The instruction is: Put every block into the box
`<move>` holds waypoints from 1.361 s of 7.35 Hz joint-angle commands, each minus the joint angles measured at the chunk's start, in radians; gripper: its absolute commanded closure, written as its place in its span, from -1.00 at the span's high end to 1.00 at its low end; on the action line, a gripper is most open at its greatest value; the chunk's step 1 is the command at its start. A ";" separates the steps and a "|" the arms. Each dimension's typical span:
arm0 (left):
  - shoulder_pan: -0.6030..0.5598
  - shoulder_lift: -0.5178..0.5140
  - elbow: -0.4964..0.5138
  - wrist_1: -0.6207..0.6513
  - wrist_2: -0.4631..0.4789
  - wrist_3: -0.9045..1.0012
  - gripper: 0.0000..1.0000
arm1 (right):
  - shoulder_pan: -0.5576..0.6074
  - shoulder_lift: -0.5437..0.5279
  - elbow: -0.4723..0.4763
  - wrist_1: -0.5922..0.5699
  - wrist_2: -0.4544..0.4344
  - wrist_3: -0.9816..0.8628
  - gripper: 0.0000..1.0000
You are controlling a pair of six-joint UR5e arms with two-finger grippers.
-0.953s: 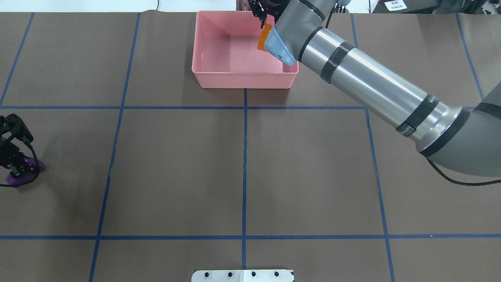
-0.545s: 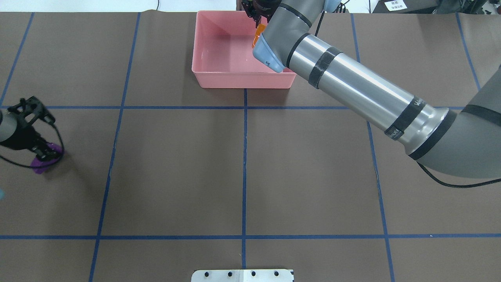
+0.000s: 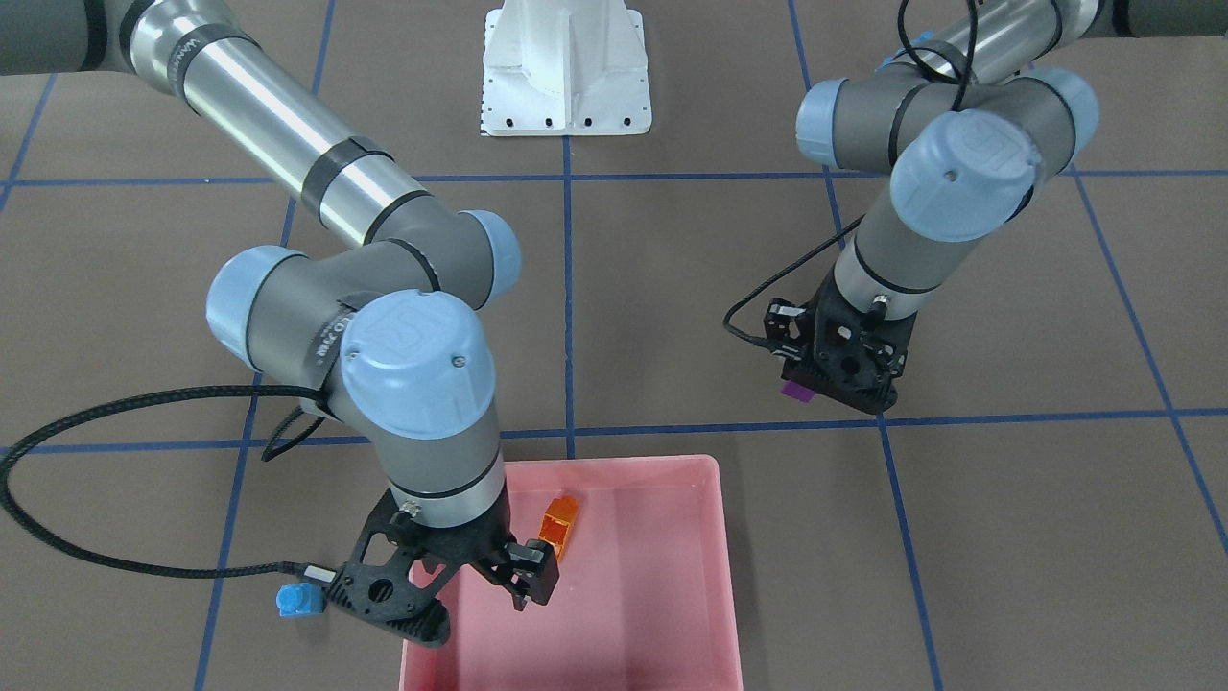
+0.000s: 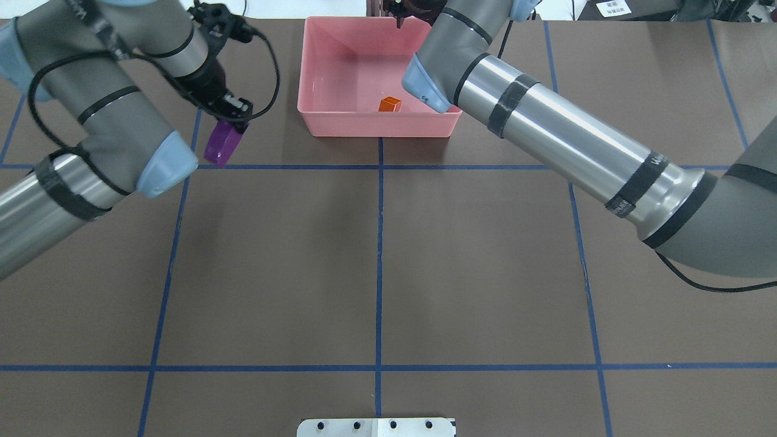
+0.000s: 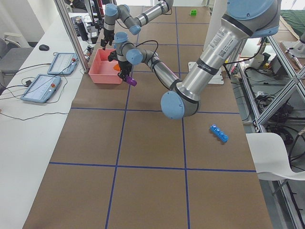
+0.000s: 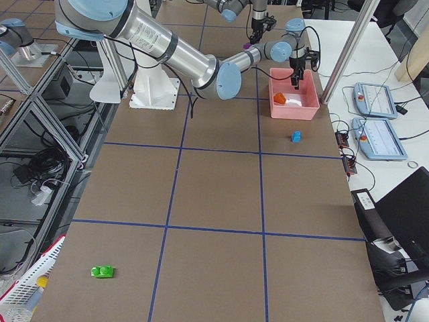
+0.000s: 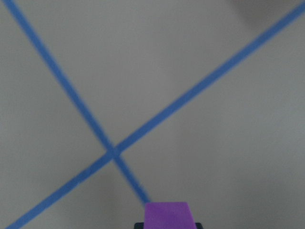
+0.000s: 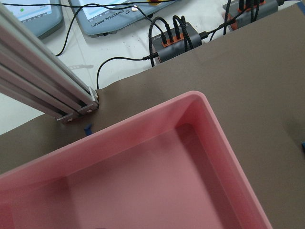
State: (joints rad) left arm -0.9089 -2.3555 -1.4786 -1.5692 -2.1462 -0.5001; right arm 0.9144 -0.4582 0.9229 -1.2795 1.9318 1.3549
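The orange block (image 4: 389,104) lies inside the pink box (image 4: 376,124); the right gripper (image 3: 477,603) hangs over the box's far side, jaws wide and, it seems, empty; the left gripper (image 4: 229,115) holds the purple block (image 4: 222,141) tight, up off the table, left of the box.

Overhead view: the box (image 4: 376,124) stood at upper centre with a lone brick (image 4: 390,104) in its lower right part; the sloped brick (image 4: 221,142) hung in the left gripper (image 4: 234,118) to its left. The single-stud brick (image 3: 297,600) lay on the table (image 3: 672,317) near the box, to its left in the front-facing view; the four-stud bar (image 5: 219,133) and two-stud brick (image 6: 102,272) lay well apart from it.
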 commanded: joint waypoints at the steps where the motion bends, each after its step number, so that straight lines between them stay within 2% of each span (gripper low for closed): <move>1: 0.002 -0.226 0.315 -0.206 0.002 -0.202 -1.00 | 0.119 -0.254 0.248 0.000 0.164 -0.115 1.00; 2: 0.004 -0.246 0.434 -0.394 0.009 -0.301 -0.95 | 0.183 -0.336 0.298 -0.003 0.262 -0.187 1.00; 3: 0.014 -0.280 0.505 -0.460 0.076 -0.339 -0.68 | 0.232 -0.446 0.365 0.005 0.329 -0.257 1.00; 4: 0.037 -0.336 0.562 -0.466 0.139 -0.374 -0.26 | 0.274 -0.576 0.458 0.006 0.370 -0.345 1.00; 5: 0.047 -0.343 0.567 -0.476 0.160 -0.392 0.91 | 0.329 -0.718 0.567 0.003 0.427 -0.409 1.00; 6: 0.047 -0.350 0.566 -0.485 0.161 -0.403 1.00 | 0.380 -0.860 0.671 -0.003 0.449 -0.446 0.99; 8: 0.041 -0.372 0.557 -0.479 0.161 -0.466 1.00 | 0.408 -1.203 0.834 0.002 0.440 -0.715 0.99; 9: 0.032 -0.367 0.502 -0.457 0.152 -0.483 1.00 | 0.426 -1.373 0.891 0.003 0.437 -0.847 0.99; 10: 0.033 -0.348 0.407 -0.325 0.152 -0.482 1.00 | 0.444 -1.510 0.910 0.008 0.432 -0.946 0.99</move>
State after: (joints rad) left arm -0.8738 -2.7178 -0.9813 -2.0015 -1.9913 -0.9729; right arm 1.3358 -1.7821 1.7878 -1.2761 2.3688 0.5484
